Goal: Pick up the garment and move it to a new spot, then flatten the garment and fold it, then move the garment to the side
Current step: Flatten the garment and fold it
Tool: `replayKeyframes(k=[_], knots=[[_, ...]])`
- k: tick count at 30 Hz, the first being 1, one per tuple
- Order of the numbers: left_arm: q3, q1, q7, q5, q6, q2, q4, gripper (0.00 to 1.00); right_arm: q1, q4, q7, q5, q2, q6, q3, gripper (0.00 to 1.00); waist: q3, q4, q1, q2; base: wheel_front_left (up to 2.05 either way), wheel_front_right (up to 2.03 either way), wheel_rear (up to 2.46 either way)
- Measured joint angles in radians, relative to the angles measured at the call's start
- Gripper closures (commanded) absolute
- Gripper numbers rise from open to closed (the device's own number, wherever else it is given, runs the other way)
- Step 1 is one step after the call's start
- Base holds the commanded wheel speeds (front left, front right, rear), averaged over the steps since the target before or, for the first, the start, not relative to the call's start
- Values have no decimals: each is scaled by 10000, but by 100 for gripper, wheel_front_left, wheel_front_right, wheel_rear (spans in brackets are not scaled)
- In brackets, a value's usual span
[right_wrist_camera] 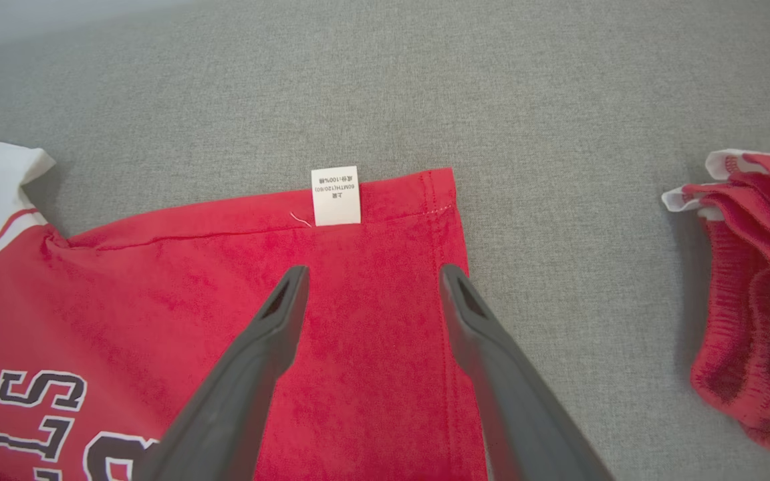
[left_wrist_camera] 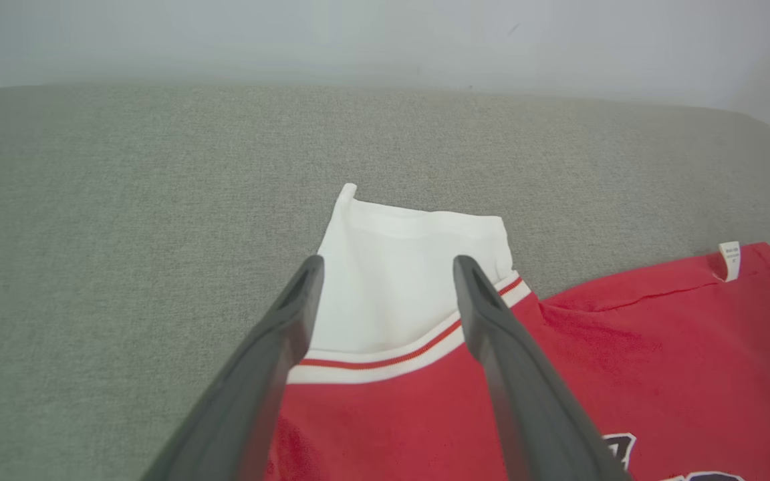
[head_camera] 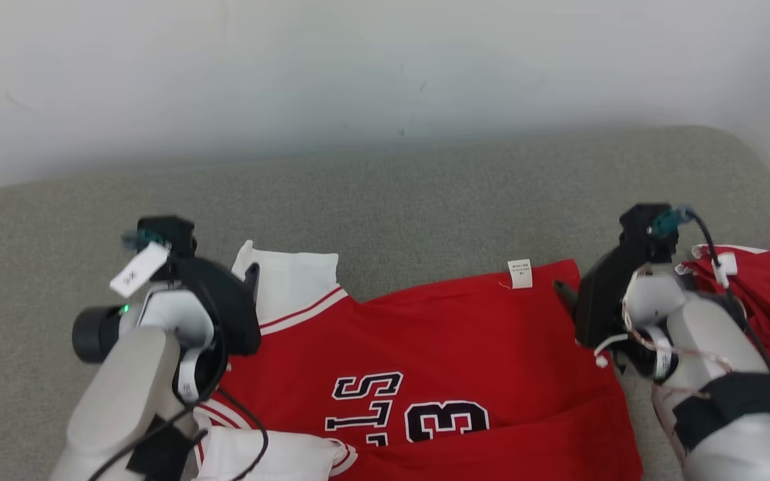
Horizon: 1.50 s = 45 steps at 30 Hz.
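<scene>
1. Two sets of long dark fingers stand spread wide with nothing between them. The left fingers point at the far sleeve; the right fingers point at the far hem corner.
2. Whether any tip is pressing the cloth cannot be told; both look poised just over it.
3. The short white sleeve with red-striped trim lies flat and points away from the robot, framed between the left tips.
4. The small white care label sticks out at the far edge, just beyond the right tips and beside the hem corner.
5. The red jersey with white sleeves and dark outlined lettering lies partly folded in front of the robot, shoulders to its left and hem to its right, between the two arms.
6. That placing looks deliberate: with one arm at each end of the far edge, both could pinch it together, either to pull it taut or to bring it over in a fold. Judging by how flat the cloth lies, flattening seems done and folding already begun.
7. A folded edge runs across the near part of the jersey, where that side has been brought over the body.
8. A crumpled red garment with white trim sits well apart on the right, probably set aside.
9. The grey fabric-covered worktop has rounded far corners and plenty of bare room beyond the jersey.
10. A plain pale wall rises behind it.
</scene>
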Motion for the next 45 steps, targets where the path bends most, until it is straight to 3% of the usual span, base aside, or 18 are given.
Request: replayKeyframes(k=[9,26,33,37,45], knots=[[-12,-1533,1001,65,79,-437,953,0,-1460,899,1014,-15,-178,-349,-199,0,945,17,1,0,0,0,0],[-33,-3184,1745,71,88,-535,2683,0,-2894,2255,1290,-19,-341,-518,-336,0,2228,446,0,0,0,0,0],[-4,-3672,1728,54,71,-602,3185,0,-3340,2755,1267,-65,-336,-525,-276,10,2291,454,-1,0,0,0,0],[-17,-3883,1728,50,63,-677,3267,0,-3521,2796,1172,-73,-337,-562,-278,23,2447,442,-1,0,0,0,0],[-144,-4521,1726,75,19,-702,3384,0,-4019,2859,1009,-153,-276,-614,-257,29,3045,441,-1,0,0,0,0]])
